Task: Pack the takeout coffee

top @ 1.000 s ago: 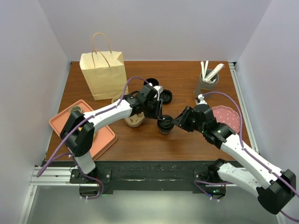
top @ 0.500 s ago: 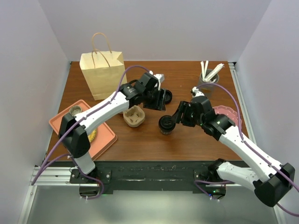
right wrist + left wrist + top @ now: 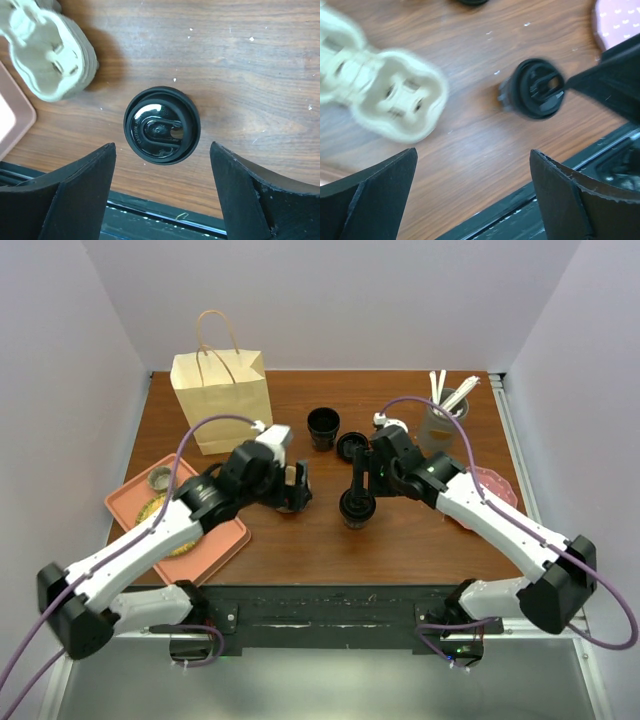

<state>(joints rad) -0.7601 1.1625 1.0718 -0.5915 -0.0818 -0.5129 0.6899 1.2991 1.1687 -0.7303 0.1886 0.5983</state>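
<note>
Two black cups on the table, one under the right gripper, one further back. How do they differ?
The front cup wears a sip lid; the back cup is open-topped. The front cup stands below the open right gripper; the back cup stands apart from it, beside a loose lid. Both are black and upright.

Black takeout coffee (image 3: 162, 131); pink white-specked plate (image 3: 620, 17); tan bag (image 3: 220, 400).

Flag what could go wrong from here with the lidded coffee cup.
1. The right gripper, jaws open, hangs over the takeout coffee, which stands near the front edge of the table; an off-centre close could knock it over the edge.
2. The left gripper, jaws open near the pulp carrier, is close by; the arms might collide.
3. Squeezing at the lid could pop it off.
</note>
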